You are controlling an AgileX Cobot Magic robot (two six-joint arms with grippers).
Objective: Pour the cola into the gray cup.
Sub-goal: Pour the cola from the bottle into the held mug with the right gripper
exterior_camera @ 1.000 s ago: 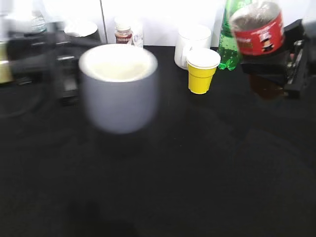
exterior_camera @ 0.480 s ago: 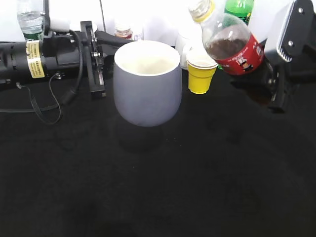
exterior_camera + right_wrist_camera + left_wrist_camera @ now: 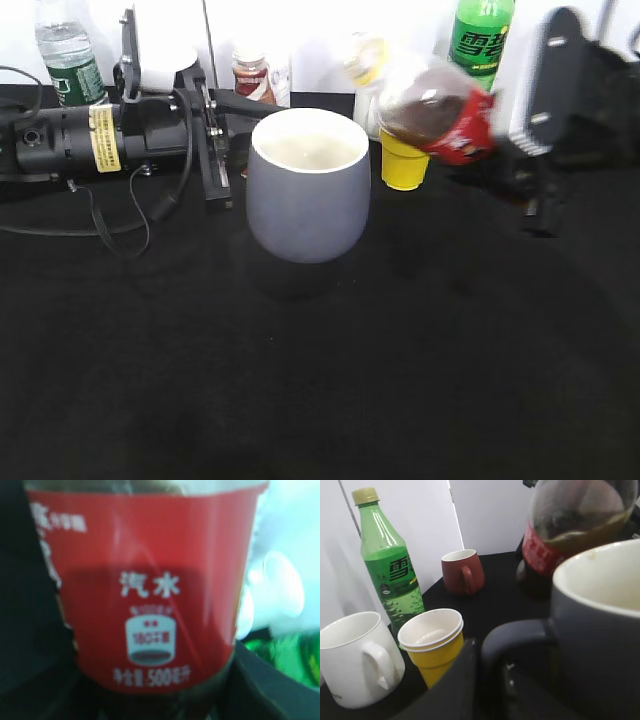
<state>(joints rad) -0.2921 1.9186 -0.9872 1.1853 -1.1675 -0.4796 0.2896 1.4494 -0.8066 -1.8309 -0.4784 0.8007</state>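
Note:
The gray cup point(image 3: 307, 197) is held above the black table at the middle, white inside, with no liquid visible in it. My left gripper point(image 3: 218, 140) reaches in from the left and is shut on the cup's handle point(image 3: 515, 635). The cola bottle point(image 3: 430, 110), red label and dark liquid, is tilted with its yellow-capped neck pointing left toward the cup, to the right of and above the rim. My right gripper point(image 3: 530, 130) holds the cola's lower body; its label point(image 3: 150, 595) fills the right wrist view. The bottle point(image 3: 570, 525) also looms behind the cup rim point(image 3: 600, 575) in the left wrist view.
A yellow paper cup point(image 3: 402, 165) stands behind the cola, a white mug point(image 3: 357, 655) and a green soda bottle point(image 3: 482, 40) behind that. A reddish-brown mug point(image 3: 463, 571) stands further off. A water bottle point(image 3: 68, 60) and a small brown bottle point(image 3: 250, 72) are at the back.
The cola bottle has tilted further and moved left and down toward the cup. The cup and left arm have shifted a little to the right.

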